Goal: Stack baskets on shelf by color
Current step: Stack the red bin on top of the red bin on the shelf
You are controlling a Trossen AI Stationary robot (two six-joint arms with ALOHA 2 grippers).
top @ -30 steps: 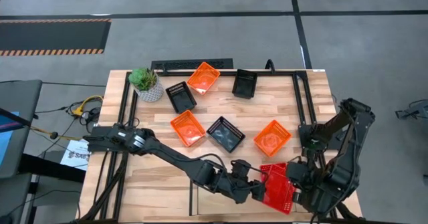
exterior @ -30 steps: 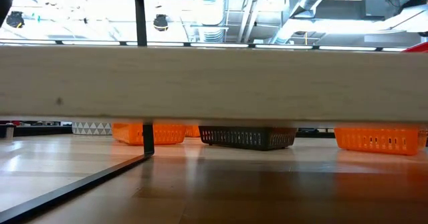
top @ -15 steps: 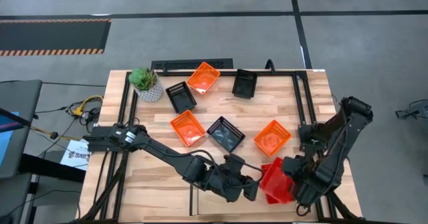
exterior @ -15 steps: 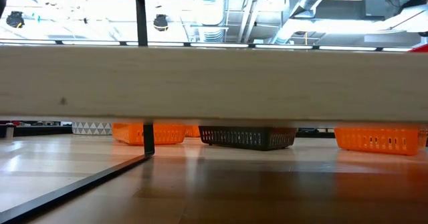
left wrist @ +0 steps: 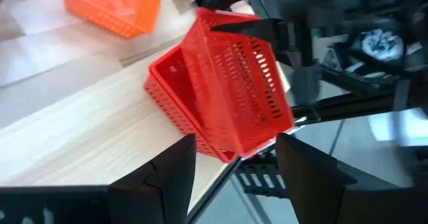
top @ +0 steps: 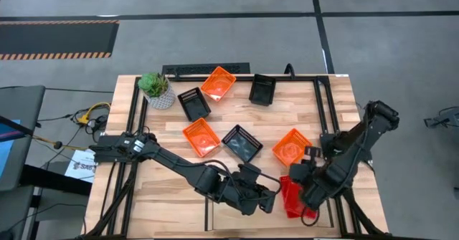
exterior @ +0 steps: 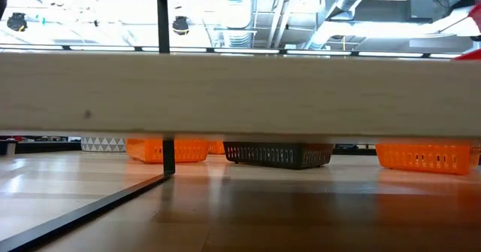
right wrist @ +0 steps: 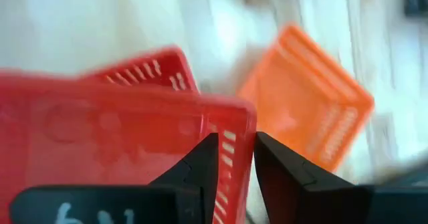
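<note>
Two red baskets show at the near right. One (left wrist: 175,83) lies on the wood and the other (left wrist: 251,83) is tipped up over it, its lower end in the lying one; both also show in the high view (top: 291,195). My right gripper (top: 305,191) is shut on the tipped basket. My left gripper (top: 264,199) is open just left of them, its fingers short of their near corner (left wrist: 224,150) and not touching them. Three orange (top: 201,137) and three black baskets (top: 242,143) lie open side up on the table. The shelf board (exterior: 240,94) crosses the middle of the low view. My right gripper pinches the tipped red basket's side wall at its rim (right wrist: 235,138), one finger inside the basket and one outside. The basket is tilted steeply, its held side raised, its lower end resting in the other red basket.
A potted plant (top: 156,89) stands at the far left corner. A black metal frame (top: 319,104) runs around the table's edges. The orange basket (top: 292,147) lies just beyond the red ones. Bare wood lies at the near left.
My right gripper has moved toward the table's left and a little toward the far edge, lowering the held side of the red basket, which has tipped from nearly flat to steeply on edge. My left gripper has drawn back slightly toward the left.
</note>
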